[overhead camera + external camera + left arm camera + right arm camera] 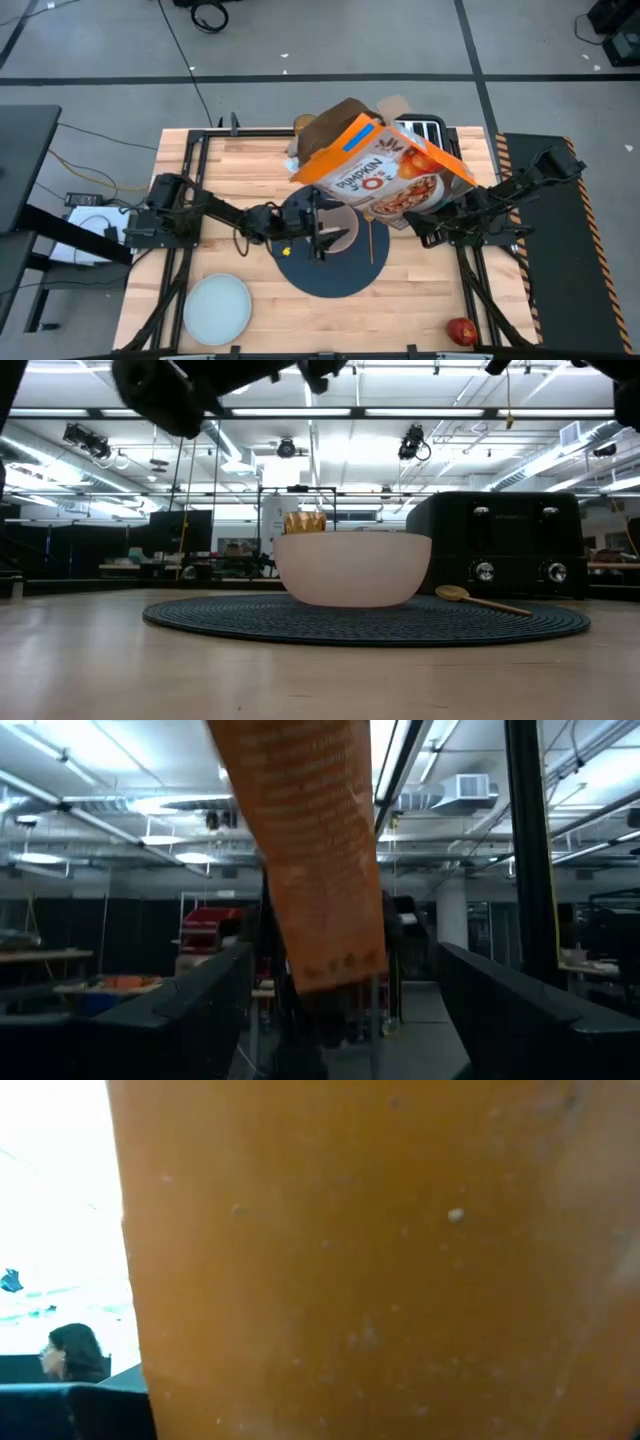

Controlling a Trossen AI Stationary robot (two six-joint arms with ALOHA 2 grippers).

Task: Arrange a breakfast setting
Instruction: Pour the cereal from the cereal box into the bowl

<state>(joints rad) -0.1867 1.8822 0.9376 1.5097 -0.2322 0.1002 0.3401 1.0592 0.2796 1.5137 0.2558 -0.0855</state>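
Wooden counter [250, 150] fills the centre of the high view, with the dark-blue mat [335, 275] at its middle. Tilted above it hangs the cereal box [385, 170], open end toward the upper left, likely held for pouring; the right gripper [432, 228] sits under its edge, seemingly clamped on it. The left gripper [322, 235] over the bowl [352, 568] is open. Pale plate [217, 308] waits lower left, gold spoon [480, 599] beside the bowl, red apple [461, 331] lower right.

A lab or workshop hall — ceiling ducts [462, 790], strip lights [330, 412], cabled floor [180, 50].
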